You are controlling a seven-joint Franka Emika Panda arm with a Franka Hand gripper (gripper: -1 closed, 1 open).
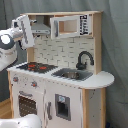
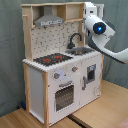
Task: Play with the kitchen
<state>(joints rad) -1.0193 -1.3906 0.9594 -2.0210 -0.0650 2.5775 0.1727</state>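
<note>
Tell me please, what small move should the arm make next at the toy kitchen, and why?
Probably draw the gripper back, away from the kitchen. In the first exterior view the arm is raised beside the grey hood, touching nothing, and the gripper is out in front of the kitchen. The kitchen has its oven door closed, but the microwave door already stands open.

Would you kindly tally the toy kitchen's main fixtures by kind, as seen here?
Stovetop: 1
Sink: 1
Faucet: 1
Hood: 1
Oven door: 1
Microwave: 1
Total: 6
</note>
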